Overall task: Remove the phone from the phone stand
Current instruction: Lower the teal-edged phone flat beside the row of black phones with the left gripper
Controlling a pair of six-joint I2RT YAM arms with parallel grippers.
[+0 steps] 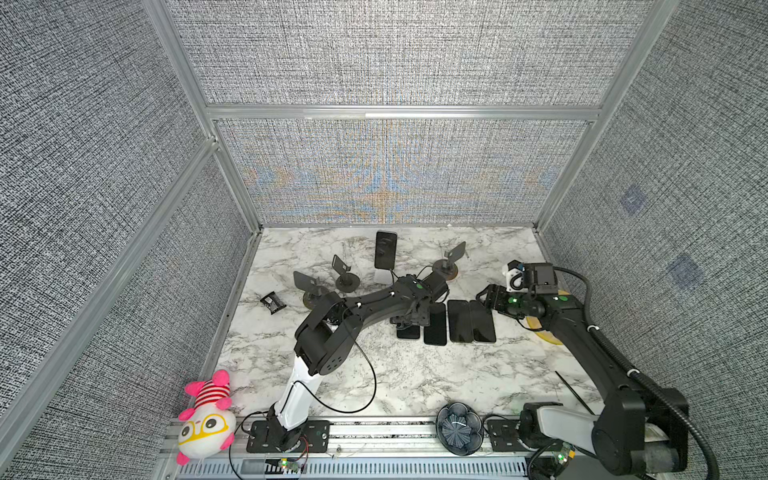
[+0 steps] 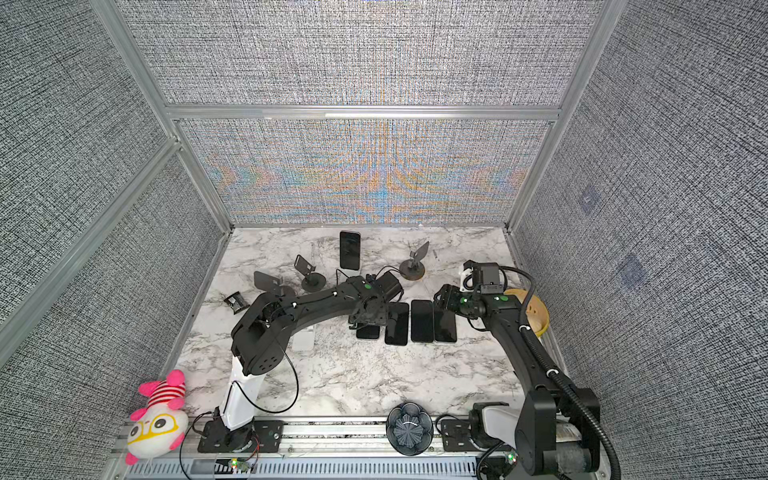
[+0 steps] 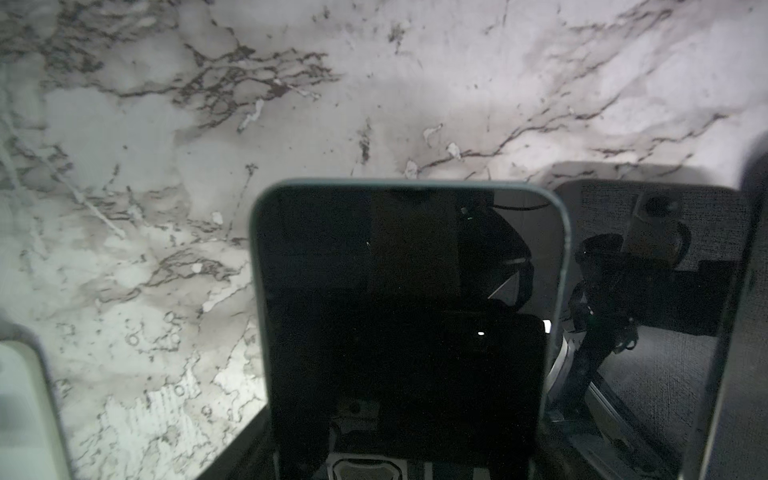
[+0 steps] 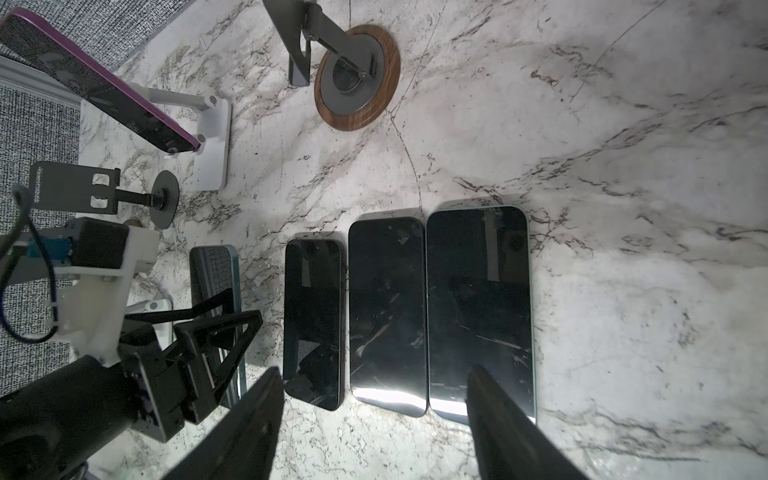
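Because one phone (image 1: 385,249) is not yet off its stand (image 4: 214,141), the coming move turns on where that phone lies. It sits at the back centre of the worktop (image 1: 415,382), close to the rear wall (image 1: 395,174). Its long axis runs nearly upright, leaning back on the stand, with the screen toward the front.

Both hands are in front of it. The left hand (image 1: 409,321) is the nearer; the phone lies behind it and slightly to its left. The right hand (image 4: 374,370) is farther off, to the phone's right and front. Judgement: the left arm (image 1: 365,309) has the shorter reach. A grip across the phone's short axis, then a lift along its long axis, should clear the stand's lip.

Left hand state: its fingers straddle a teal phone (image 4: 214,270) that appears to lie flat. They clamp it.

Right hand state: fingers apart with nothing between them. It hovers over a row (image 4: 386,311) of three phones lying flat, side by side, just right of the teal phone.

Three empty stands (image 1: 448,259) flank the loaded one, one to its right and two to its left. A white stand (image 2: 303,338) sits beneath the left arm.

The worktop is marble-patterned. The rear wall and the side walls (image 1: 83,208) are grey fabric in metal frames.
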